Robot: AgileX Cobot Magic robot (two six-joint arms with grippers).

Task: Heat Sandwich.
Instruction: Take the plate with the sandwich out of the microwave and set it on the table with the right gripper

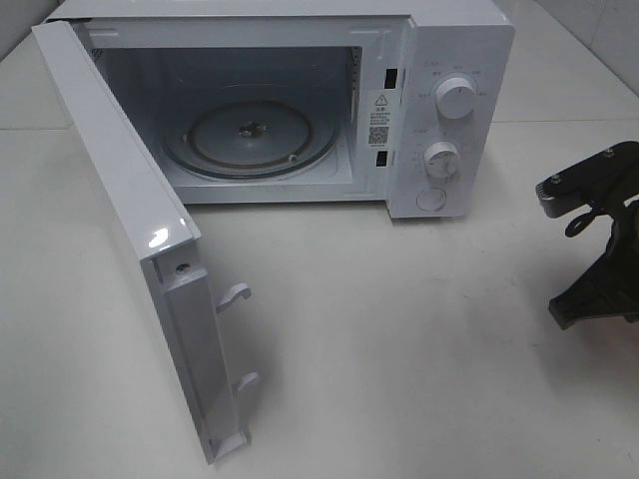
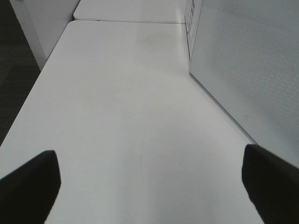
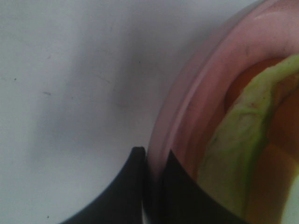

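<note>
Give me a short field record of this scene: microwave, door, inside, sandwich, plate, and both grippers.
microwave: white microwave at the back of the table
door: door swung wide open toward the camera
inside: glass turntable, nothing on it
sandwich: sandwich on the plate, seen only in the right wrist view
plate: pink plate, rim pinched by the right gripper
right gripper: right gripper shut on the plate rim
left gripper: left gripper open, over bare table beside the door
</note>
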